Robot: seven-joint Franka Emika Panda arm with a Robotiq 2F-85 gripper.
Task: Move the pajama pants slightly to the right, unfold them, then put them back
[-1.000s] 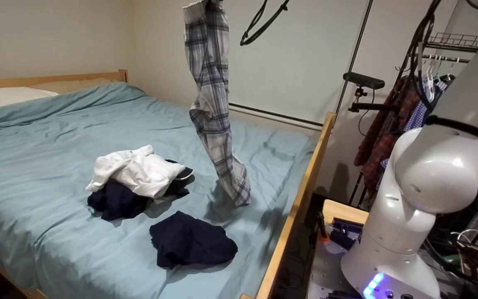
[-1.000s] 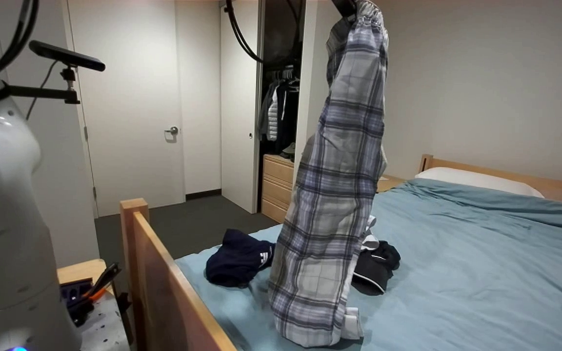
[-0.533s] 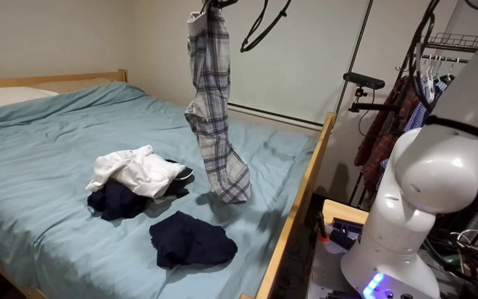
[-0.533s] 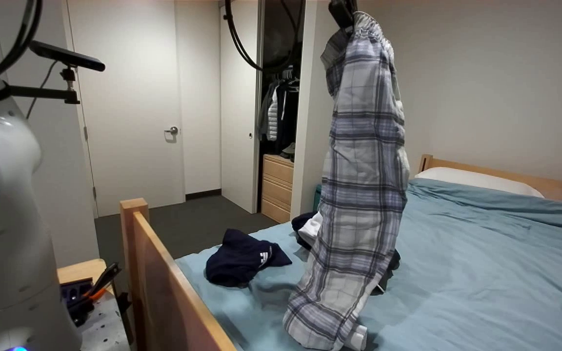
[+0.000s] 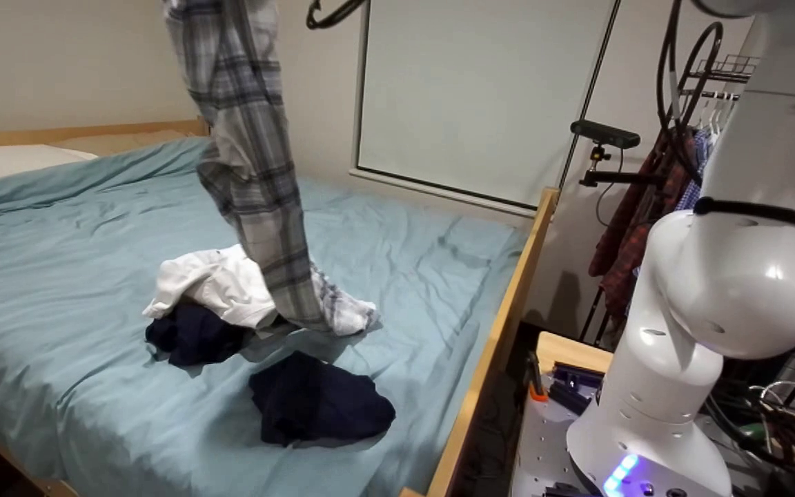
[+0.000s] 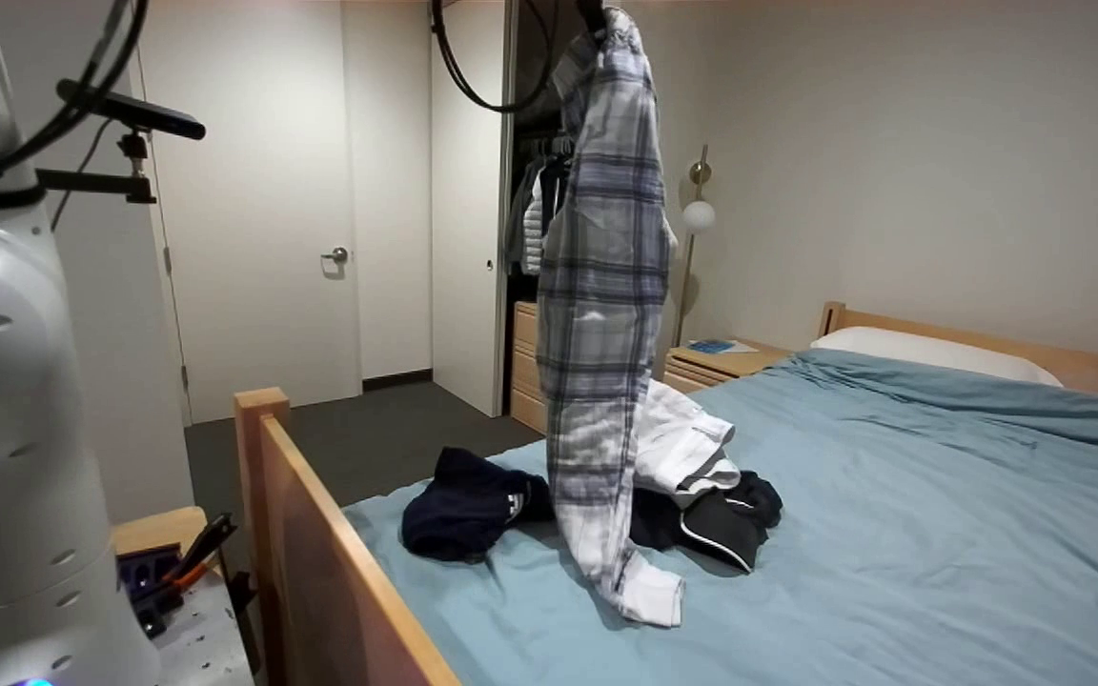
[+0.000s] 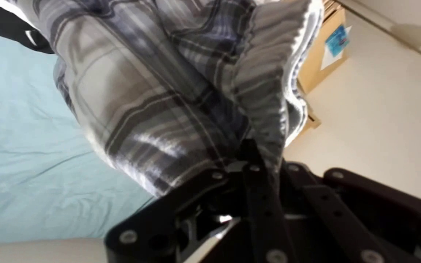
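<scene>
The plaid white, grey and blue pajama pants (image 5: 252,152) hang lengthwise above the bed in both exterior views. My gripper (image 7: 267,155) is shut on their gathered waistband, which runs down between the dark fingers in the wrist view. In an exterior view, the gripper (image 6: 593,14) shows only at the top edge; the matching exterior view leaves it out of frame. From there the pants (image 6: 606,248) drop almost straight, and their lower end bends sideways close to the bed sheet. Whether the hem touches the sheet I cannot tell. The pants partly cover the white garment behind them.
A white garment (image 5: 204,283) lies on dark clothes, including a black piece with white trim (image 6: 730,529). Nearer the foot of the bed rests a folded navy garment (image 5: 321,400). The wooden footboard (image 5: 494,345) stands between bed and robot base.
The hanging pants first dipped a little, then travelled left in both exterior views, over beside the white garment. The arm turned with them. The grip on the waistband stayed; the clothes on the bed did not move.
</scene>
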